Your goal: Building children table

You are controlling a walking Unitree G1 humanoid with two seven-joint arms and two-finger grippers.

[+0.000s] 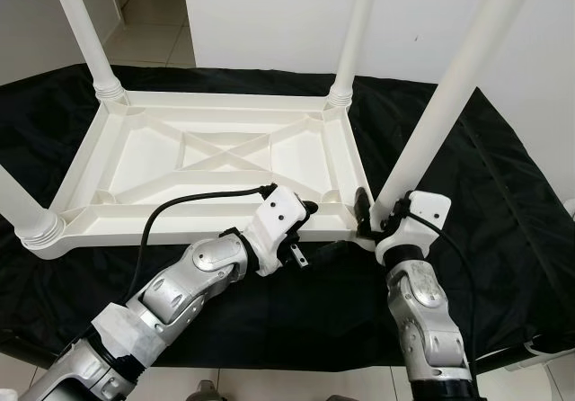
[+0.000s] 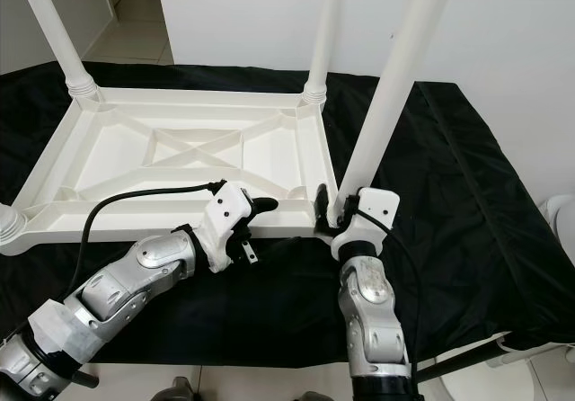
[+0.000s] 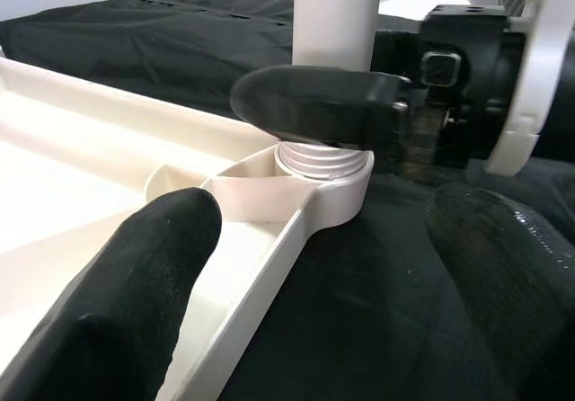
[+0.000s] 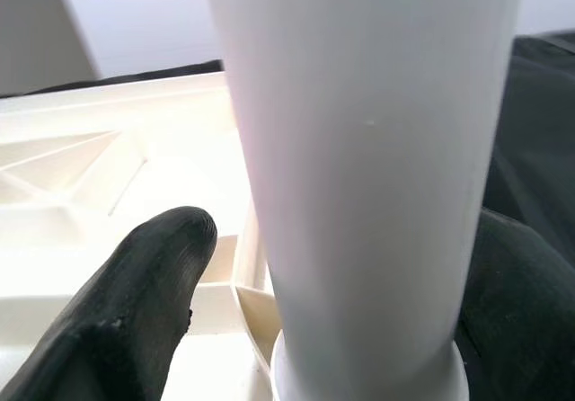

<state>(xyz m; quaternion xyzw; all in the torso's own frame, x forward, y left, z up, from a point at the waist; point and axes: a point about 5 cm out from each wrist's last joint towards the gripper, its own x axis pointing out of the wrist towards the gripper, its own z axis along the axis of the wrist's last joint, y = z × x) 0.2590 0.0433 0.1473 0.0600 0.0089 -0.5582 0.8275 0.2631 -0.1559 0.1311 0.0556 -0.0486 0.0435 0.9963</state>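
**A:** At the near right corner: right tool has its two fingers either side of the fourth leg, low down by the threaded collar. Looks open around it. Left tool sits just beside it, fingers spread, one over the tabletop rim, gripping nothing.

**B:** Step?

**A:** My read: seating the last leg. The left wrist view shows thread rings above the corner socket, so probably not fully home.

**B:** Next move?

**A:** Likely more turns about the leg's own axis, kept plumb, left tool bracing the rim so the top doesn't spin on the cloth.

**B:** Orientation?

**A:** Tabletop lies upside down, ribbed underside up, on the black-covered bench; long axis runs left-right across the view. This leg leans slightly right as seen. Near left leg and both far legs are in their sockets, pointing up.
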